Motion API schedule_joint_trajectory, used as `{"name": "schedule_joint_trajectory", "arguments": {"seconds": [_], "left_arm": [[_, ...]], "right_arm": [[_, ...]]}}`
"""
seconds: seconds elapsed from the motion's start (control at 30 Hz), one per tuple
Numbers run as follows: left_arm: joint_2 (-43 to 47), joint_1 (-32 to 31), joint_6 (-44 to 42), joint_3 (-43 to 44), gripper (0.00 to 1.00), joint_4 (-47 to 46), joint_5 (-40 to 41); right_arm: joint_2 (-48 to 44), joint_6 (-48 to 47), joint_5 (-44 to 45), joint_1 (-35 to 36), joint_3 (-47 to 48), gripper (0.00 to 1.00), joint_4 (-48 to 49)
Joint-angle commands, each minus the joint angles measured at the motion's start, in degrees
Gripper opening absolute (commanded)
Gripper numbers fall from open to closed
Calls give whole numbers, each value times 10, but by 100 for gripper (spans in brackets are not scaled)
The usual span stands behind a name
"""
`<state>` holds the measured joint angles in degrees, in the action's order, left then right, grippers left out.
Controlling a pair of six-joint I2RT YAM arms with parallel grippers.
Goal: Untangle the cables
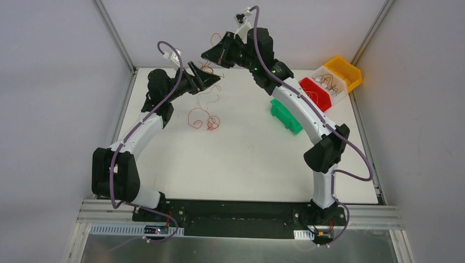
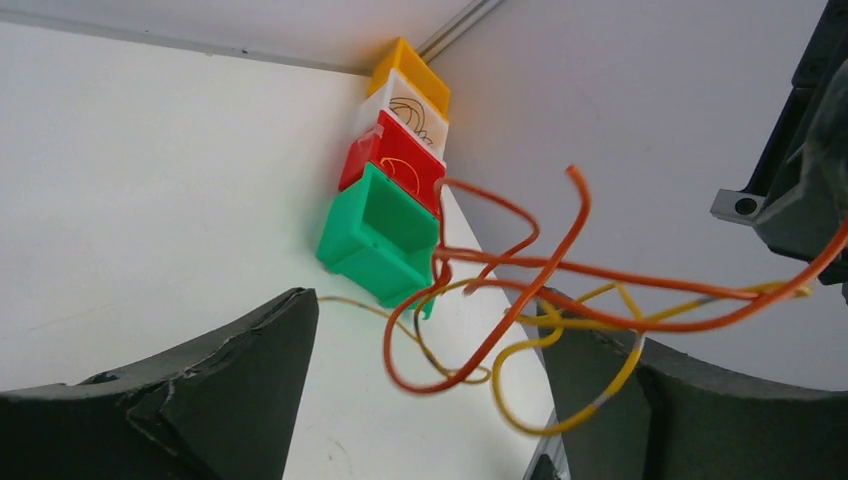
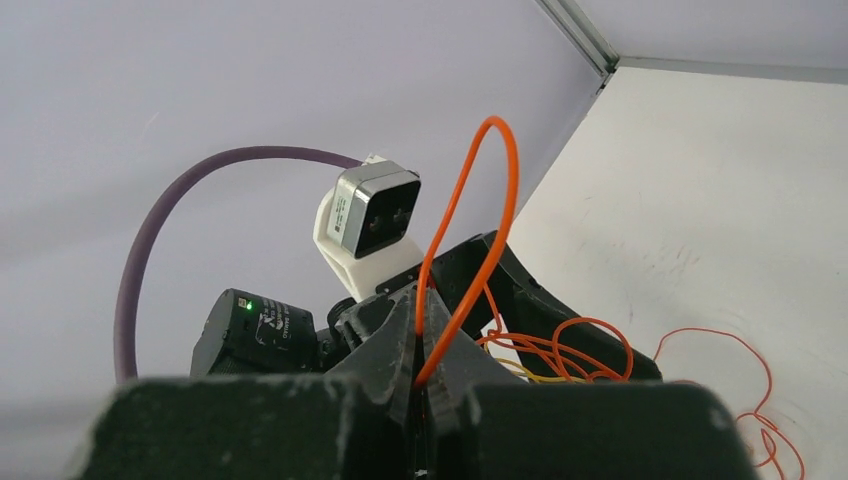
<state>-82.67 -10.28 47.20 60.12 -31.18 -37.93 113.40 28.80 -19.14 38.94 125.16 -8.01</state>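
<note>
Right gripper [image 3: 420, 312], jaws clamping an orange strand of the cables [image 2: 540, 267], is holding the tangle aloft, its length running toward six o'clock, where left gripper [image 1: 211, 78] is hovering, jaws apart.

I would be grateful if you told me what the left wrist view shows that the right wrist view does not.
Only the left wrist view: a green plastic bin, red plastic bin, white plastic bin and yellow plastic bin in a row, beyond the open left gripper.
Only the right wrist view: the right gripper shut on a thin orange wire loop, the left arm's silver wrist camera and a thick purple robot cable.
Both: the tangle of thin orange and yellow wires and the white table.
</note>
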Motion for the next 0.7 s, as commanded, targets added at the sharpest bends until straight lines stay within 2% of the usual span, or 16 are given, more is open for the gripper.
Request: {"name": "schedule_joint_trajectory", "arguments": {"seconds": [0.0, 0.17, 0.33, 0.37, 0.47, 0.67], "left_arm": [[-9, -23, 22, 49, 72, -5, 38], [-6, -21, -20, 33, 30, 103, 86], [5, 1, -12, -8, 3, 140, 87], [7, 7, -14, -12, 0, 146, 87], [7, 32, -25, -23, 0, 173, 85], [5, 87, -93, -29, 0, 258, 66]], "right_arm": [[-32, -6, 29, 9, 41, 0, 6], [-32, -28, 67, 0, 71, 0, -9], [-53, -41, 68, -40, 69, 0, -26], [-62, -41, 67, -50, 61, 0, -28], [-94, -45, 59, -89, 31, 0, -34], [-157, -65, 24, -210, -42, 0, -57]]}}
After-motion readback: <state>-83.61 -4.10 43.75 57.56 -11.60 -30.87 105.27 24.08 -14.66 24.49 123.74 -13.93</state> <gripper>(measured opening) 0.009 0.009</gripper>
